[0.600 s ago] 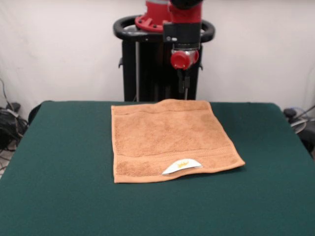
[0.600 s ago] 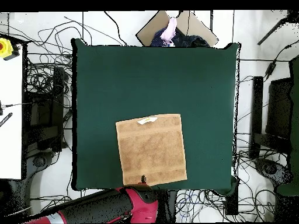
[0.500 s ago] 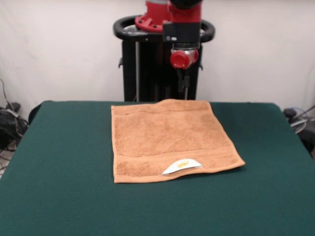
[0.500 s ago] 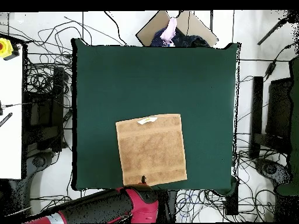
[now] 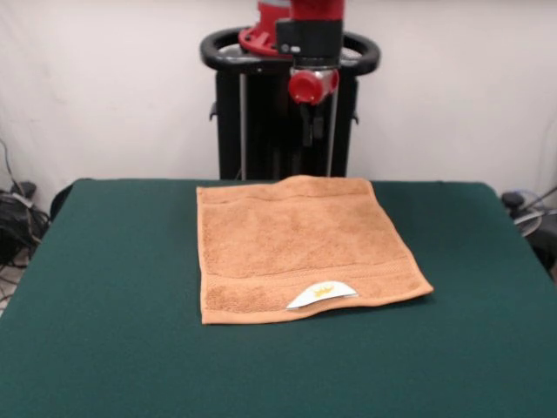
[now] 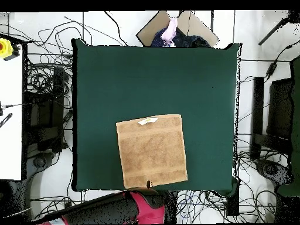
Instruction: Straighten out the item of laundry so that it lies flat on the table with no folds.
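Observation:
The item of laundry point(image 5: 296, 248), an orange-tan towel, lies spread flat on the green table point(image 5: 104, 305), towards the robot's side. Its white label point(image 5: 322, 293) curls up at the edge nearest the front camera, just past a woven band. In the overhead view the towel point(image 6: 152, 151) sits low on the table point(image 6: 152, 76), with the label point(image 6: 147, 121) at its upper edge. My gripper point(image 5: 307, 132) hangs in the air above and behind the towel's far edge, holding nothing. From overhead the gripper point(image 6: 150, 184) shows as a small dark tip at the towel's lower edge.
The black pedestal point(image 5: 261, 131) stands behind the table. Cables lie on the floor at the left point(image 5: 13, 218) and all round the table point(image 6: 41, 76). A white bench point(image 6: 10, 105) is at the overhead view's left, and a cardboard box with clothes point(image 6: 176, 29) at its top.
My gripper has risen and shifted left in the front view, drawing back from the towel's far edge. The towel has not moved.

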